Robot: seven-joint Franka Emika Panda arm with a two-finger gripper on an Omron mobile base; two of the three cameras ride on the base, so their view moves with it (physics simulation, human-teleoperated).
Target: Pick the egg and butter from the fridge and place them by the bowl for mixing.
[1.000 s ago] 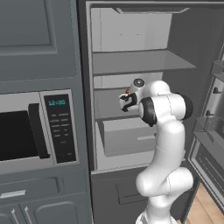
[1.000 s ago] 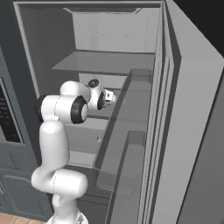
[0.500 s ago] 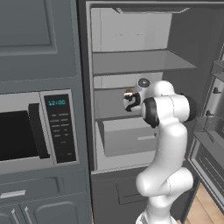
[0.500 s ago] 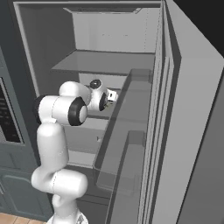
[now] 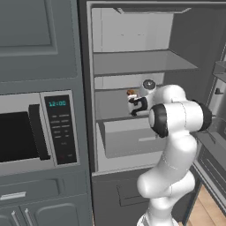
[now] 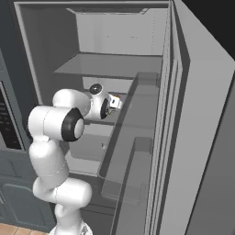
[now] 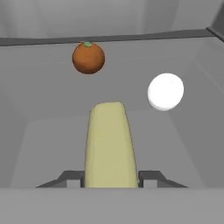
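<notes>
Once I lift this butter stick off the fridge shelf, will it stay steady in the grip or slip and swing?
The butter looks gripped near one end, between the gripper's two fingertips, so the long free end may droop or pivot. Its smooth, rounded sides suggest it could slip. It is probably soft, so the fingertips may dent it. The egg lies apart, likely undisturbed.

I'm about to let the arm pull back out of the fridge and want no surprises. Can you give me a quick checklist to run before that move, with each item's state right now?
1. Butter sits between the fingertips of the gripper: ok, both tips flank its near end.
2. Jaws closed against the butter: ok, no gap shows on either side.
3. Egg clear of the grip: ok, it lies apart, beyond and to the right in the hand view.
4. Reddish-brown ball clear: ok, farther back on the shelf.
5. Fridge door open for withdrawal: ok.
6. Butter lifted off the shelf: cannot tell.
</notes>
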